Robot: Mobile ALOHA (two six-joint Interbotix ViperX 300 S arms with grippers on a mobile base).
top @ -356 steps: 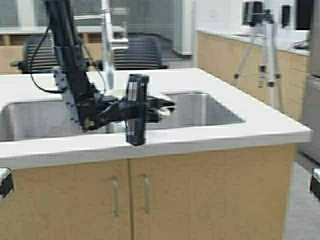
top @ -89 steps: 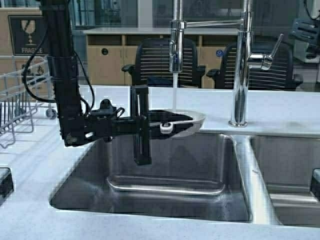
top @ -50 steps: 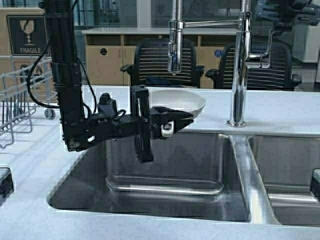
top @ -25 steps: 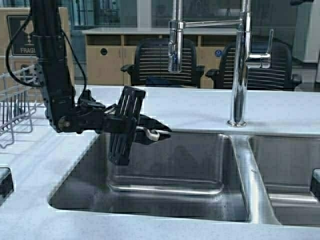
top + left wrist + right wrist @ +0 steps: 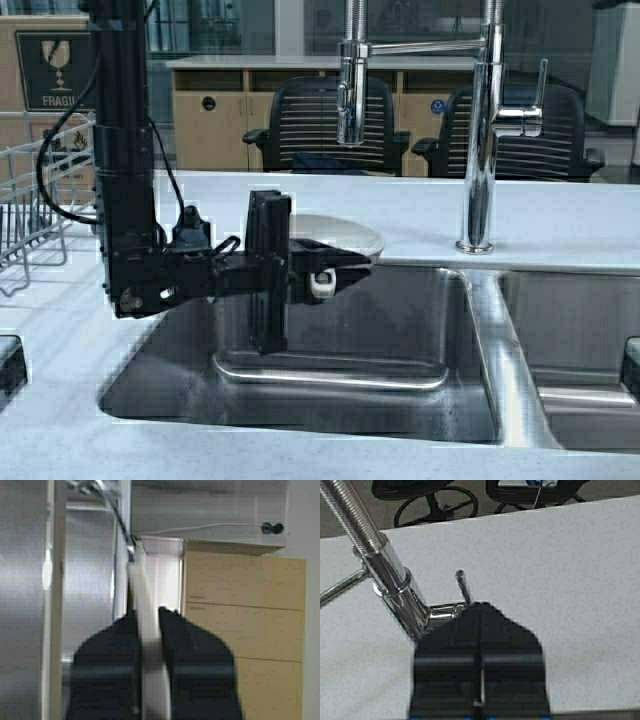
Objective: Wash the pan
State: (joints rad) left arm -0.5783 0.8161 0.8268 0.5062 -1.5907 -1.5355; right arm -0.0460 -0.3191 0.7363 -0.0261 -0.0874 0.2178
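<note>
Left end effector (image 5: 335, 268) hangs over the left basin of the sink (image 5: 340, 400), its fingers (image 5: 120, 655) pinching the short white handle of the pan (image 5: 335, 232). The left wrist view shows the handle clamped edge-on between the two dark fingers. The pan's bowl sits just beyond the fingertips, roughly level, over the sink's far rim and against the pale counter (image 5: 560, 225) behind it.

Against half a second ago: the arm then leaned to the left, the wrist was rolled over, and no white bowl showed past the fingers. Now the arm column stands upright again, the wrist is squared up, and the bowl is back in sight. Against a second ago: the pan sits slightly lower and farther left, no longer centred beneath the spout. At 1.8 s ago water ran from the spray head into the pan; no stream shows now.

Faucet (image 5: 480, 130) stands well to the right of the left end effector, its spray head (image 5: 349, 90) above and slightly right of the pan.

Right end effector (image 5: 479, 680): fingers pressed together, poised above the counter just beside the faucet's lever (image 5: 462, 586).

Dish rack (image 5: 30, 200) far left.
</note>
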